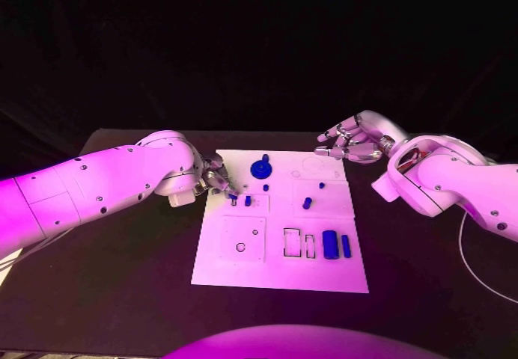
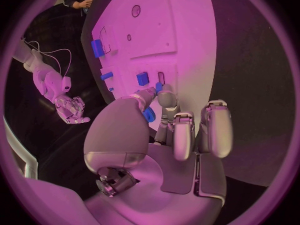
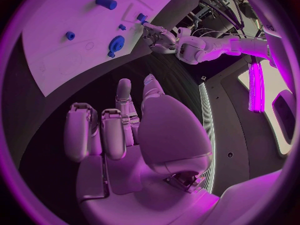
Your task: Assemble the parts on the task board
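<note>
nearest the robot, the lower part of the task board (image 1: 275, 277) is bare white plate. a little farther up, two upright blue blocks (image 1: 330, 244) stand side by side at its right, next to outlined rectangular slots, and a small ring-shaped mark sits in a square outline to the left.

in the middle band, the left hand (image 1: 216, 182) reaches over the board's left edge. in the left wrist view its fingertips (image 2: 164, 96) close around a small blue part (image 2: 149, 115), pinched between thumb and a finger, so this hand is gripping that piece. just ahead of it lie a short blue peg (image 1: 248, 200) and another small blue piece (image 1: 308, 202) toward the right.

farther on, a blue gear (image 1: 260, 168) sits near the board's top, with tiny blue studs around it.

farthest, the right hand (image 1: 351, 142) hovers beyond the board's top right corner, off the plate; its fingers are loosely curled and apart with nothing in them, as the right wrist view also suggests.

the parts look like small rigid plastic: light, stiff, smooth and probably slippery, easy to flick or tip. i'd judge a fingertip pinch across the short sides best, low on the body, keeping each piece upright for its slot.
</note>
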You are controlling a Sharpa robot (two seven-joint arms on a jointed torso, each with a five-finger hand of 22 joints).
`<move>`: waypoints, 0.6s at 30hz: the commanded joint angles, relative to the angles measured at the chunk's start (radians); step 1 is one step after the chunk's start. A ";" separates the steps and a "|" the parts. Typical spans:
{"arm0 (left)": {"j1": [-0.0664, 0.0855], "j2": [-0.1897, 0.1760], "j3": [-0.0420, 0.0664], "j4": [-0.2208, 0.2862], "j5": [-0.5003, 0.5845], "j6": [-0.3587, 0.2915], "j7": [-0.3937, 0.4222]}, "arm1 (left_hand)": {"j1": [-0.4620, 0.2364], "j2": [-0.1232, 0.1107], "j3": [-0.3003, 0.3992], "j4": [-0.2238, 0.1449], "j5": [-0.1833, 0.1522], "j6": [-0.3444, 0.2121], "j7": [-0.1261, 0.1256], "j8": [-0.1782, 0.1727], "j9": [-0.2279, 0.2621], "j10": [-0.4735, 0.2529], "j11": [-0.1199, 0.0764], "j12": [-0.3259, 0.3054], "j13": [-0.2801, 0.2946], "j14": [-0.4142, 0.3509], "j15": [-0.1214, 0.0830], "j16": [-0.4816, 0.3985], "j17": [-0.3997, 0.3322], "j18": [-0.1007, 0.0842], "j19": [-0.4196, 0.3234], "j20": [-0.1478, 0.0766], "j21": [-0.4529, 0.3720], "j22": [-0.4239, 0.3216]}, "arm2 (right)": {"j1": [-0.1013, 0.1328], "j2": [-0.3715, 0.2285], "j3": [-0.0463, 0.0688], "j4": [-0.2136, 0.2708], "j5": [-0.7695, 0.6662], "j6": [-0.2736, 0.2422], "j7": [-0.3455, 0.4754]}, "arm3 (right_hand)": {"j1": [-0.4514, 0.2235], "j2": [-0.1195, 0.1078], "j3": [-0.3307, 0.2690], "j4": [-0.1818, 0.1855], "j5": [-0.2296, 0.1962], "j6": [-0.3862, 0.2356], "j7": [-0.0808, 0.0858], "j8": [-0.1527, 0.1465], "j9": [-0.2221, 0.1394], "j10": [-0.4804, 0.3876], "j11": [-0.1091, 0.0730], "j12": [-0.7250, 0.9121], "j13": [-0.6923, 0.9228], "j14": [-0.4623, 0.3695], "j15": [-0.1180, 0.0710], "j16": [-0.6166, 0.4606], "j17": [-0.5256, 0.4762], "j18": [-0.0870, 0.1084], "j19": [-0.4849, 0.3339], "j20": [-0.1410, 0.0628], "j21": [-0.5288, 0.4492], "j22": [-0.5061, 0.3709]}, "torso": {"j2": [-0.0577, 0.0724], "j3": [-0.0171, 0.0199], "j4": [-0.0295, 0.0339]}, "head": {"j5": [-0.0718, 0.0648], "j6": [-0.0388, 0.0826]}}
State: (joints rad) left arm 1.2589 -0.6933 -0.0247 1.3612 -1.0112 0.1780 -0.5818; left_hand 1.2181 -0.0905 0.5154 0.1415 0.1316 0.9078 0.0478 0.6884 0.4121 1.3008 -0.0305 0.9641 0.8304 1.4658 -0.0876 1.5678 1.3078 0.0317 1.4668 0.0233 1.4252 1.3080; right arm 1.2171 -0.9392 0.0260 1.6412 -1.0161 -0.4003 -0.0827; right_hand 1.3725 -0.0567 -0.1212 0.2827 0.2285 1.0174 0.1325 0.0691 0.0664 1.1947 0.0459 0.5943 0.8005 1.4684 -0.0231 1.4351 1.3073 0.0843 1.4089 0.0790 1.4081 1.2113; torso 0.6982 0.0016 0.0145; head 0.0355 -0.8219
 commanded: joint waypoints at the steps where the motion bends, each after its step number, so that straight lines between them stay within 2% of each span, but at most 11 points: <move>1: -0.002 0.001 0.000 0.002 -0.032 0.047 -0.020 | 0.000 -0.008 0.141 -0.135 0.004 0.007 -0.005 0.004 -0.002 0.005 -0.001 0.006 0.001 0.105 0.000 0.003 0.263 0.005 0.052 -0.005 0.004 0.157 | -0.001 0.000 0.000 0.000 -0.002 0.015 0.006 | 0.000 0.012 -0.006 0.000 0.003 0.006 -0.001 0.001 0.001 0.002 0.000 0.000 -0.001 0.065 -0.006 -0.005 0.093 -0.011 -0.007 -0.002 -0.007 -0.001 | 0.001 0.0009 -0.0001 | 0.000 -0.004; 6: -0.002 0.002 0.000 0.004 -0.039 0.099 -0.037 | -0.001 -0.011 0.144 -0.138 0.005 0.008 -0.005 0.003 -0.003 0.007 -0.001 0.006 0.001 0.105 -0.001 0.003 0.263 0.004 0.053 -0.005 0.006 0.158 | -0.002 0.000 0.000 0.001 -0.002 0.016 0.007 | 0.000 0.012 -0.006 0.000 0.003 0.006 -0.001 0.001 0.001 0.002 0.000 0.000 -0.001 0.065 -0.006 -0.005 0.093 -0.011 -0.007 -0.002 -0.007 -0.001 | 0.001 0.0012 0.0001 | 0.001 -0.006; 14: -0.003 0.005 -0.001 0.007 -0.051 0.134 -0.056 | -0.001 -0.013 0.145 -0.140 0.006 0.009 -0.005 0.003 -0.004 0.008 -0.001 0.006 0.000 0.105 0.000 0.003 0.263 0.005 0.053 -0.004 0.005 0.158 | -0.002 0.000 0.000 0.002 -0.002 0.018 0.007 | 0.000 0.012 -0.006 0.000 0.003 0.006 -0.001 0.001 0.001 0.002 0.000 0.000 -0.001 0.065 -0.006 -0.005 0.093 -0.011 -0.007 -0.002 -0.007 -0.001 | 0.000 0.0016 -0.0003 | 0.002 -0.010; 18: -0.003 0.003 -0.001 0.008 -0.054 0.142 -0.061 | -0.007 -0.018 0.153 -0.145 0.023 0.015 -0.005 0.002 -0.007 0.014 -0.002 0.007 0.002 0.105 0.000 0.003 0.263 0.004 0.053 -0.004 0.005 0.158 | -0.002 -0.001 0.000 0.002 -0.001 0.018 0.008 | 0.000 0.012 -0.006 0.000 0.003 0.006 -0.001 0.001 0.001 0.002 0.000 0.000 -0.001 0.065 -0.006 -0.005 0.093 -0.011 -0.007 -0.002 -0.007 -0.001 | 0.000 0.0010 0.0003 | 0.001 -0.012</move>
State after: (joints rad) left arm 1.2601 -0.6898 -0.0218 1.3688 -1.0442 0.2679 -0.6136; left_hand 1.2050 -0.1056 0.5291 0.1279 0.1472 0.9150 0.0443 0.6844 0.4069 1.3100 -0.0320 0.9642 0.8310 1.4657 -0.0875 1.5677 1.3076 0.0317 1.4668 0.0233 1.4252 1.3078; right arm 1.2161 -0.9401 0.0260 1.6420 -1.0151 -0.3955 -0.0820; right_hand 1.3726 -0.0567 -0.1212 0.2827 0.2285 1.0173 0.1325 0.0691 0.0663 1.1947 0.0460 0.5943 0.8005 1.4683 -0.0231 1.4351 1.3081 0.0843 1.4089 0.0790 1.4081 1.2114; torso 0.6990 0.0030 0.0145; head 0.0376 -0.8320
